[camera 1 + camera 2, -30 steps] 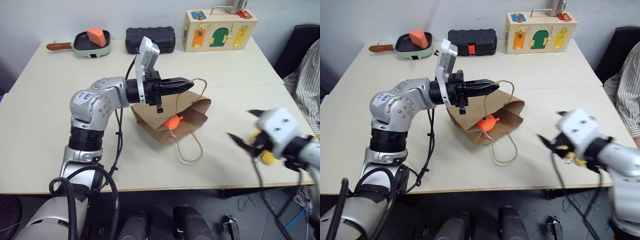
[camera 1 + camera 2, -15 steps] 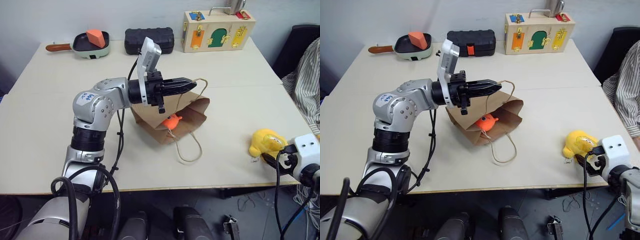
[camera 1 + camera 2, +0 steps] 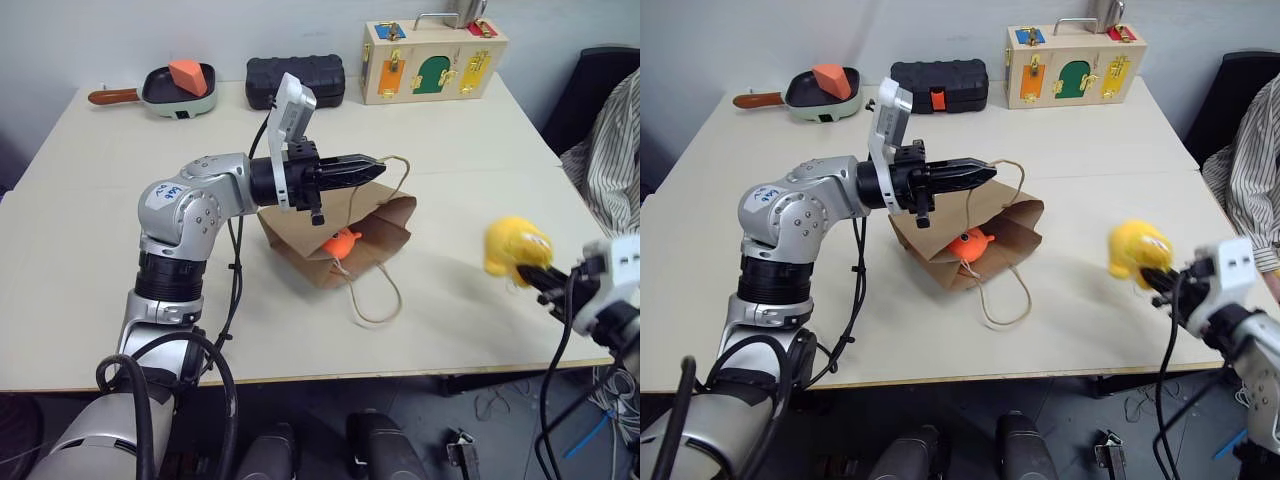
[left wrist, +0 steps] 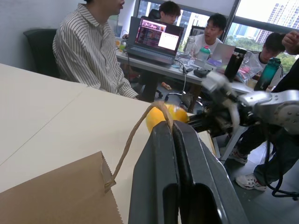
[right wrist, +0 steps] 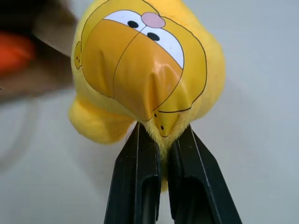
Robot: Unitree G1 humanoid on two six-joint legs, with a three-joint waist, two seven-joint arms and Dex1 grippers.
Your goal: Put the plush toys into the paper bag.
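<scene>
The brown paper bag [image 3: 385,225] lies on its side mid-table, mouth toward me. My left gripper [image 3: 375,167] is shut on the paper bag's upper cord handle [image 4: 161,112] and holds it up. The orange plush toy [image 3: 343,243] rests in the bag's mouth. The yellow plush toy [image 3: 515,245] hangs in the air above the table's right side, to the right of the bag. My right gripper [image 5: 161,135] is shut on its lower end, and its printed face [image 5: 140,56] is toward the wrist camera.
The bag's lower cord handle [image 3: 380,300] lies looped on the table in front of it. At the back stand a pan with an orange wedge block [image 3: 180,85], a black ribbed case [image 3: 297,78] and a wooden latch box [image 3: 435,60]. A person in a striped shirt [image 3: 615,150] sits at the right edge.
My right gripper went from open to shut on the yellow toy and lifted it off the table, up and slightly toward the bag. The left gripper and bag stayed put.
</scene>
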